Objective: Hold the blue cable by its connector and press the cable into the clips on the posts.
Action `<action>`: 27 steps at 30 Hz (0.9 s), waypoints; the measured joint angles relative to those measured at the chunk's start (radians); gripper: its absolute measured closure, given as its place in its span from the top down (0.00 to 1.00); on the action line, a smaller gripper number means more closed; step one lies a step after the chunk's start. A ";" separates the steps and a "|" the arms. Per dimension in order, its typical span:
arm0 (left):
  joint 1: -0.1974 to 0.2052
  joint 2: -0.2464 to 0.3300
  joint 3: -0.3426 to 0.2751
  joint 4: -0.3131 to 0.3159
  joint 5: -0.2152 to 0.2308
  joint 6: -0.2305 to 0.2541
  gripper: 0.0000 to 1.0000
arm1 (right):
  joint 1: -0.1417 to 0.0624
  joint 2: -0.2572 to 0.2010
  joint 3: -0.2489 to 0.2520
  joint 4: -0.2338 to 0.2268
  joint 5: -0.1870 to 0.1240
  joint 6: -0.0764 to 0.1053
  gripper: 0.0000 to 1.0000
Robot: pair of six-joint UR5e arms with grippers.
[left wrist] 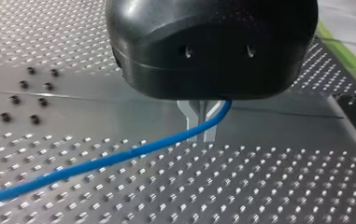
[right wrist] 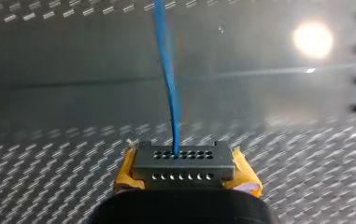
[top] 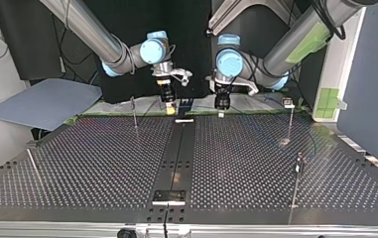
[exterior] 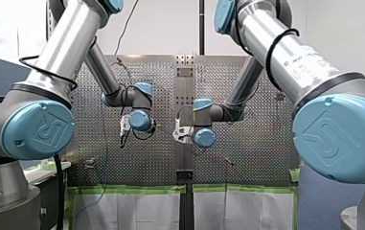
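Perforated metal table. Upper centre of the top view: my right gripper clamps yellow pads on the blue cable's grey holed metal connector. My left gripper is closed.

A robotics lab: my left arm and my right arm, industrial silver tubes with blue joints, stand at a perforated metal counter with thin posts screwed in. Green tape edges it, with a dark partition panel and a bare white wall around.
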 joint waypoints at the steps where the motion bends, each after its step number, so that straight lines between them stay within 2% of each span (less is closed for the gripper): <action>1: -0.004 -0.007 0.000 0.006 0.000 -0.002 0.00 | 0.000 0.008 0.008 -0.009 0.007 0.003 0.00; 5: -0.022 -0.037 0.000 0.035 -0.003 -0.015 0.00 | -0.005 0.042 0.044 -0.044 0.037 0.025 0.00; 9: -0.039 -0.075 -0.001 0.073 -0.004 -0.031 0.00 | -0.018 0.057 0.079 -0.079 0.047 0.039 0.00; 17: -0.062 -0.153 0.000 0.145 -0.001 -0.049 0.00 | -0.054 0.072 0.156 -0.155 0.049 0.042 0.00; 22: -0.090 -0.197 0.005 0.178 -0.003 -0.064 0.00 | -0.085 0.075 0.203 -0.203 0.047 0.041 0.00; 27: -0.129 -0.238 0.026 0.188 -0.025 -0.093 0.00 | -0.123 0.076 0.246 -0.246 0.020 0.039 0.00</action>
